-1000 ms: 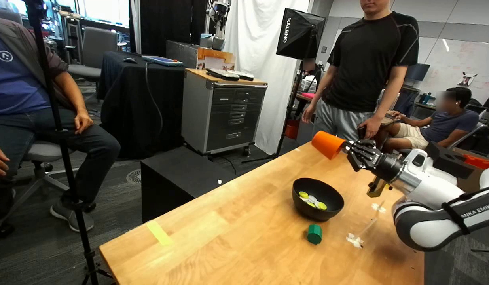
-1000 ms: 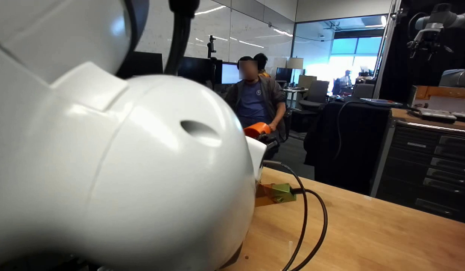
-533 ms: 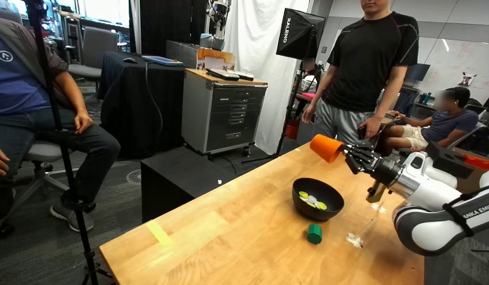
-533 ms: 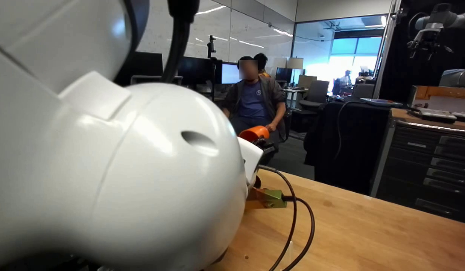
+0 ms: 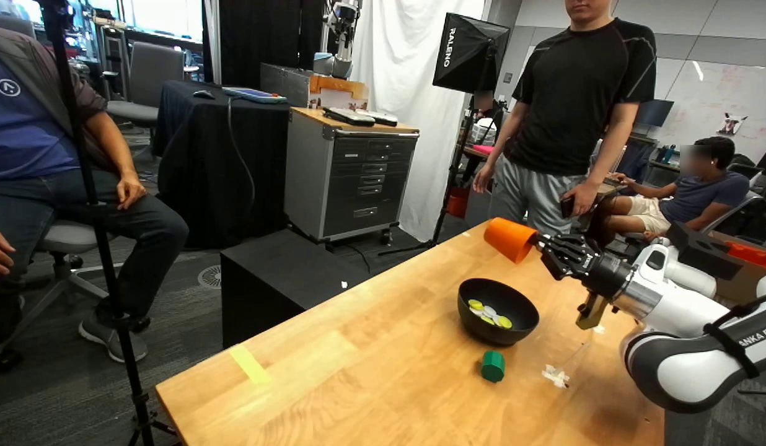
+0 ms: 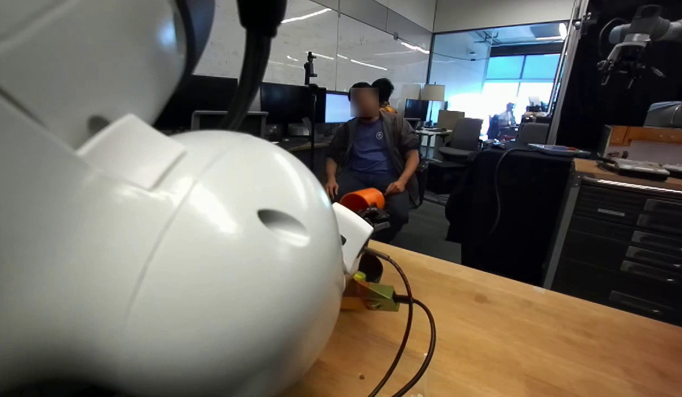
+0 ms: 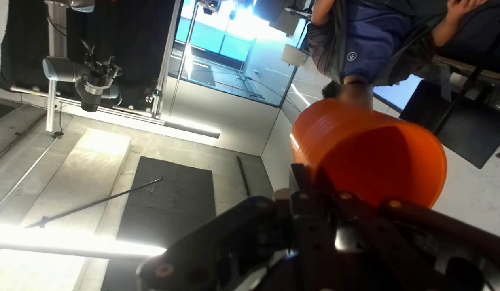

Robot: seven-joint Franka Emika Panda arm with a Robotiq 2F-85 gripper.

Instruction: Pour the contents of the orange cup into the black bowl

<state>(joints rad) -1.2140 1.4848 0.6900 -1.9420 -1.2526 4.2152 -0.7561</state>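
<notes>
The black bowl (image 5: 504, 296) stands on the wooden surface (image 5: 358, 371), with several yellow and white discs (image 5: 504, 323) lying inside it. In both exterior views the orange cup (image 5: 509, 240) is in the air, higher than the bowl and apart from it; whether it is straight over the bowl cannot be told. The cup is tilted well onto its side, and the wrist view looks into its mouth, where the orange inner wall shows. The end effector (image 5: 537, 240) is gripping the cup, its dark fingers (image 7: 300, 178) pinched on the wall at the rim. In an exterior view the white arm (image 6: 225, 264) hides much of the bowl.

A green block (image 5: 493, 366) sits just beside the bowl. White tape (image 5: 555, 376) is stuck down near the bowl, and a yellow strip of tape (image 5: 250, 364) lies well apart from it, close to the surface's edge. A man in a black T-shirt (image 5: 581, 99) stands beyond the bowl, past the far end of the surface.
</notes>
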